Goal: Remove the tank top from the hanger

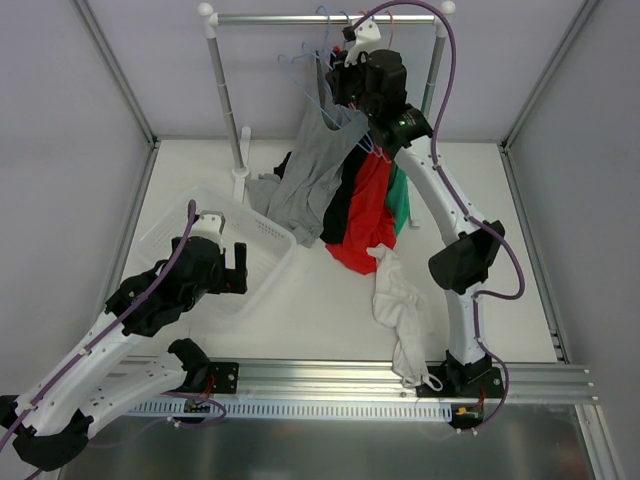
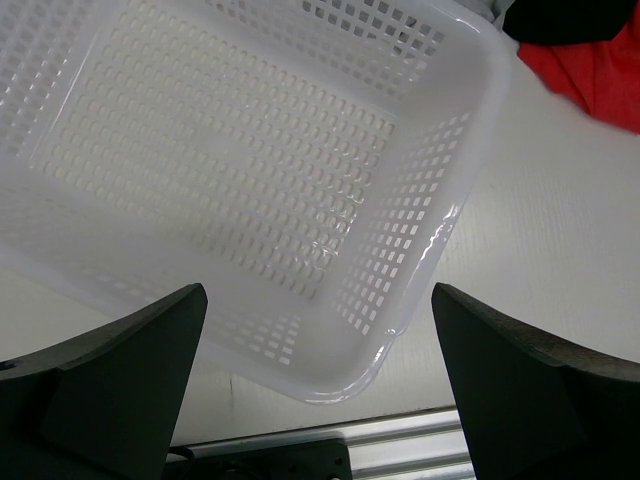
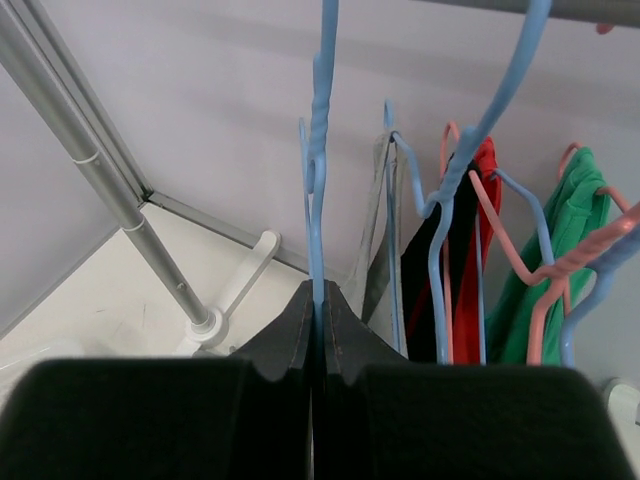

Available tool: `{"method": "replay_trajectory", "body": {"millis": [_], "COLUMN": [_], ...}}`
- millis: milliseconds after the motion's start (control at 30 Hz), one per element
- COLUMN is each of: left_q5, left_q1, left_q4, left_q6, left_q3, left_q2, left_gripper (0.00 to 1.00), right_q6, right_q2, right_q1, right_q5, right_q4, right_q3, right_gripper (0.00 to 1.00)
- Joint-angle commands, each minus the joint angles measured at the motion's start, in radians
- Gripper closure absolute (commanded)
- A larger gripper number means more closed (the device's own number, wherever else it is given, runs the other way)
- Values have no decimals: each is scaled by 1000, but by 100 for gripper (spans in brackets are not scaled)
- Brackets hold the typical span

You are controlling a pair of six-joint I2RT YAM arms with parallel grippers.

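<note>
Right gripper (image 3: 318,305) is clenching the thin light blue wire hanger (image 3: 318,150) by its neck at the rail (image 1: 290,18), while the soft white thin-strapped tank top (image 1: 400,300) is lying crumpled on the table (image 1: 320,320), well apart from it; left gripper (image 2: 318,300) is hovering released above a white perforated basket (image 2: 250,150)

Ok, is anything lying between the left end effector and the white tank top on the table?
Only the rim of the basket: the open left end effector hangs over it. Past that rim the table is bare up to the tank top. The red garment hangs beside its far end, off the straight line.
</note>
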Motion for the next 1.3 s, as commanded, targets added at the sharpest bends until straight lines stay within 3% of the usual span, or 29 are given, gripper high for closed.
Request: {"method": "replay_trajectory", "body": {"millis": [0,67,200,367,500,567,700,900,1000,1267], "left_q5": [-7,-6,-3,8,25,55,146,406,459,611], "left_q1": [2,2,2,2,2,2,2,-3,-88,-251], "left_q4": [14,15,18,20,23,31,66,254,371,457], "left_q6": [25,25,27,27,5,-11,-48,-114,-101,39], "left_q3": [-7,-7,-6,8,36,60,105,96,117,431], "left_q2": [3,0,2,10,3,2,36,163,310,828], "left_gripper": [1,1,1,1,1,1,1,1,2,1], "right_q6": [18,23,35,30,30,32,30,53,60,112], "right_q2": [-28,-46,-99,-207,-330,-387,-546,-922,-1141,-1598], "right_q1": [20,24,29,29,29,29,28,-5,-8,-8], "right_q5": [-15,-3,-1,-1,-21,-30,-18,-41,-56,-1], "right_q4": [85,90,92,90,87,56,-39,-152,-184,-332], "right_q3": [1,-34,-110,-221,-331,-392,-503,-853,-1026,-1230], "right_gripper": [100,100,67,52,28,22,0,1,0,0]}}
